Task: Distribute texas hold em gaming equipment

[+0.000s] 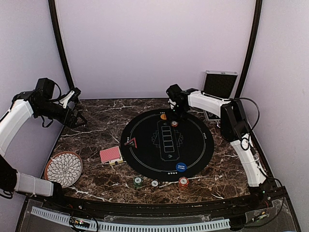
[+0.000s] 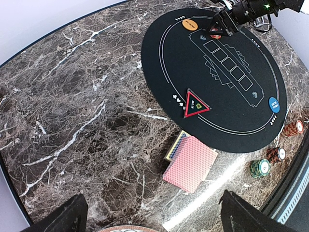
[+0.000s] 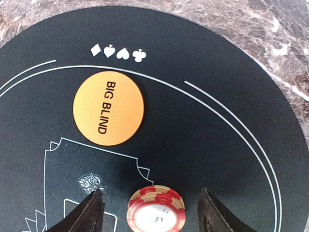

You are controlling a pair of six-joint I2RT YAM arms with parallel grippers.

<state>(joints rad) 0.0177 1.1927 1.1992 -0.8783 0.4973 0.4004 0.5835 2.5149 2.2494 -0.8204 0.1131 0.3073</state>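
The right hand (image 1: 175, 117) hangs over the far part of the round black felt mat (image 1: 203, 145), jaws partly open and holding nothing. The small stack of red-and-cream round poker chips (image 3: 155, 208) rests on the mat directly between its two fingers (image 3: 91, 210). A visible gap stands on each side, and neither finger touches the stack. The stack lies near the flat orange "BIG BLIND" disc (image 3: 108, 108), on that disc's mat-centre side and apart from it. Being round, the stack has no long axis, and the finger line crosses its middle. Judgement: a straight lift would clear the stack, while a sideways move risks toppling it.

The left hand (image 2: 157, 215) is wide open and empty, off the mat's left side over the brown marble surface (image 1: 87, 135). The red-backed deck of playing cards (image 1: 110, 154) lies just beside the mat's left edge, so the left arm is the nearer one for it. A green chip stack (image 1: 138, 181), a black chip stack (image 1: 154, 183) and a red chip stack (image 1: 183, 182) sit just off the mat's near edge.
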